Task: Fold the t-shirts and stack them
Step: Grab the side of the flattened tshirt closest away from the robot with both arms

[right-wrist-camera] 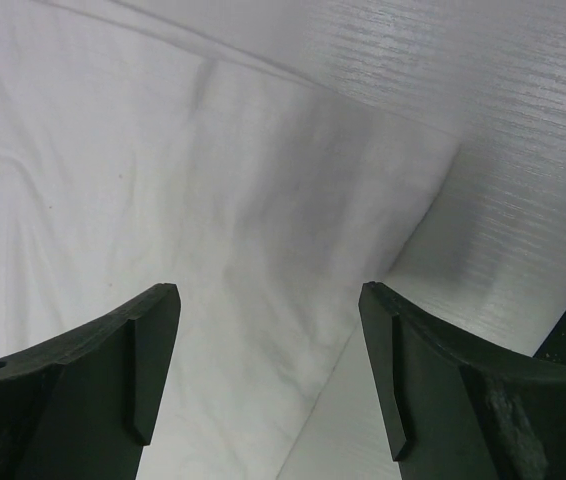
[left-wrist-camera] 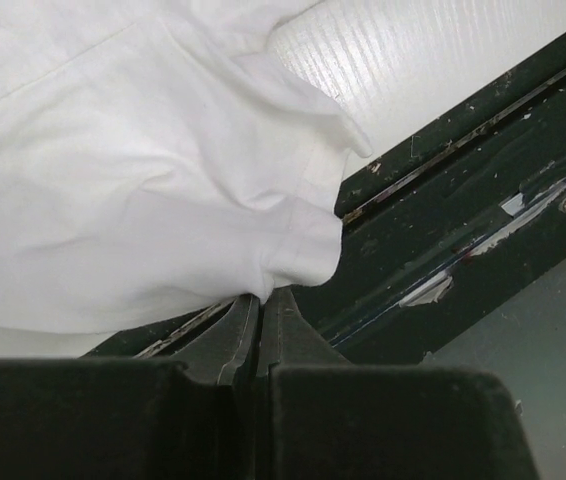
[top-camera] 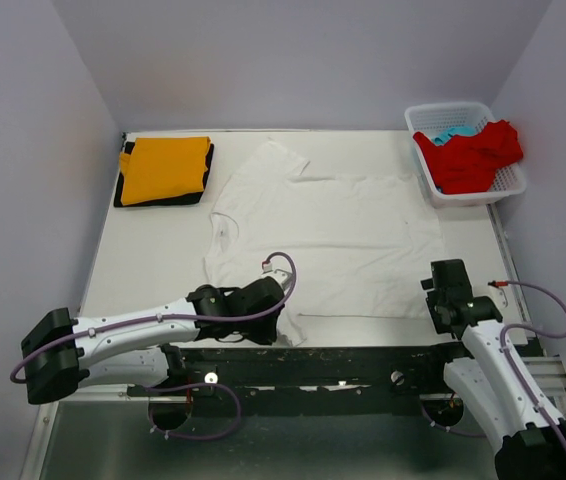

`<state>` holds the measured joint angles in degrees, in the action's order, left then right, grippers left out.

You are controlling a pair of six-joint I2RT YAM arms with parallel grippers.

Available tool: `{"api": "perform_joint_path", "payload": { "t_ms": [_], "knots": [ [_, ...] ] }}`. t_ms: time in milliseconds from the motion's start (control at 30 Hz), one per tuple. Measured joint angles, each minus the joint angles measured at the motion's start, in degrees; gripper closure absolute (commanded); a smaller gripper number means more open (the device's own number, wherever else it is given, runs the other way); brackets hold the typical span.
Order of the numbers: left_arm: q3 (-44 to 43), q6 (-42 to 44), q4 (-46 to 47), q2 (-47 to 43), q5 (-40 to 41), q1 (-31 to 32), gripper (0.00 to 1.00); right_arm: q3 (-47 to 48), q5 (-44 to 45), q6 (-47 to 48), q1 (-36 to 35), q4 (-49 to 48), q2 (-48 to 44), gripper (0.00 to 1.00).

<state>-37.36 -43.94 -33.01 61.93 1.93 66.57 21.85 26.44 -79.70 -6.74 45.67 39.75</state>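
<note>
1. Lying spread across the middle of the white bench (top-camera: 153, 260), the large white soft cloth t-shirt (top-camera: 343, 240) is reaching the near edge.
2. The left end effector (left-wrist-camera: 260, 300) is pinching a bunched near-left corner of it, fingers pressed together.
3. The right end effector (right-wrist-camera: 266, 300) is hovering spread over the near-right hem corner.
4. The cloth is looking light and limp, so it is probably sagging wherever unsupported; gripping the near sleeve end and the near-right hem corner is seeming the safest hold.

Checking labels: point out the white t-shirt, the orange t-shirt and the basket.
white t-shirt (top-camera: 333, 240), top external view, chest panel.
orange t-shirt (top-camera: 166, 170), top external view, middle of folded face.
basket (top-camera: 448, 106), top external view, far rim.
</note>
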Motion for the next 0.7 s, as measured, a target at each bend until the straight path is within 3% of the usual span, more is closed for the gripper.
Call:
{"api": "perform_joint_path", "payload": {
  "t_ms": [167, 433, 567, 700],
  "knots": [
    [1.2, 0.9, 1.3, -1.6, -1.6, -1.6, 1.0, 1.2, -0.4, -0.1, 0.0, 2.3, -1.3, 0.2],
    [3.3, 2.6, 3.5, -2.6, -3.6, -3.7, 1.0, 3.9, -2.9, 0.2, 0.0, 3.8, 6.8, 0.22],
    [4.9, 2.8, 4.7, -3.9, -4.4, -5.2, 1.0, 1.5, -3.7, -0.7, 0.0, 2.6, 7.4, 0.29],
    [5.9, 2.8, 4.8, -5.2, -4.9, -6.4, 1.0, 0.8, -2.7, -1.7, 0.0, 0.7, 7.4, 0.46]
  ]
}}
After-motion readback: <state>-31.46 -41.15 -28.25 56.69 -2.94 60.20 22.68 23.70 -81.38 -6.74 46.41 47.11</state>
